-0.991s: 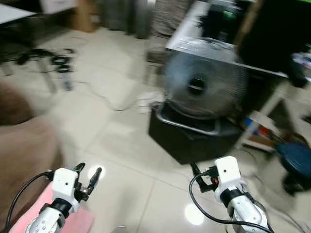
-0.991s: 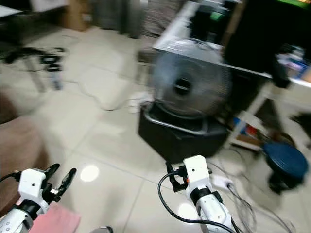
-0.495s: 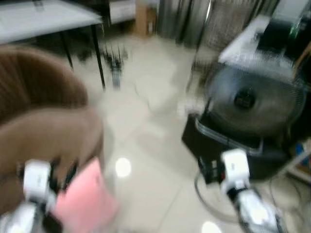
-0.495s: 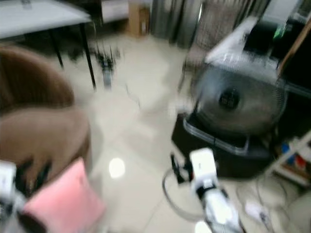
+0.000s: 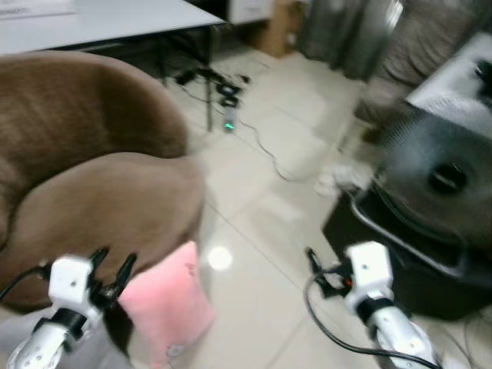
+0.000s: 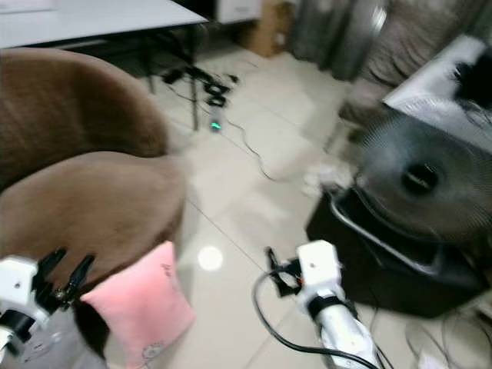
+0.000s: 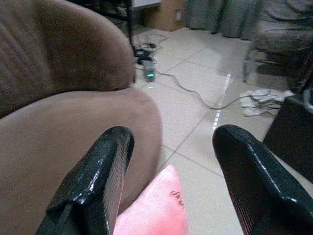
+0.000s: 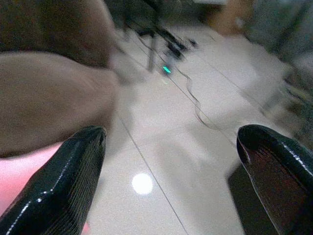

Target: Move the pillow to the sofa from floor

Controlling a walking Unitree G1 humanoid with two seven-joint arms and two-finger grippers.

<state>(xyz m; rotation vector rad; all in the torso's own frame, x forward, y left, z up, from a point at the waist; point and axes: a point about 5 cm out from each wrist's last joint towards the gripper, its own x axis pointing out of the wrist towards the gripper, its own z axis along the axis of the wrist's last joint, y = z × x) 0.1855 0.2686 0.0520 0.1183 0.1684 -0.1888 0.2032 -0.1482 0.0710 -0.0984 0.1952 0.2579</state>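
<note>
A pink pillow (image 5: 167, 301) stands on the tiled floor, leaning against the front of the brown sofa (image 5: 84, 177). My left gripper (image 5: 111, 266) is open, just left of the pillow's top and in front of the sofa's rounded seat. The left wrist view looks between its fingers (image 7: 98, 176) at the pillow (image 7: 154, 210) below and the sofa (image 7: 58, 98) behind. My right gripper (image 5: 314, 265) hovers over bare floor right of the pillow; its fingers (image 8: 63, 186) stand wide apart, open and empty.
A large fan (image 5: 442, 181) on a black box (image 5: 400, 246) stands close at the right. Cables and a power strip (image 5: 227, 115) lie on the floor behind the sofa, under a white table (image 5: 100, 19). Bare tiles (image 5: 261, 215) lie between sofa and fan.
The camera has swung left, bringing the pink pillow and more of the sofa into view and pushing the fan to the right. Both grippers keep their open stance.
</note>
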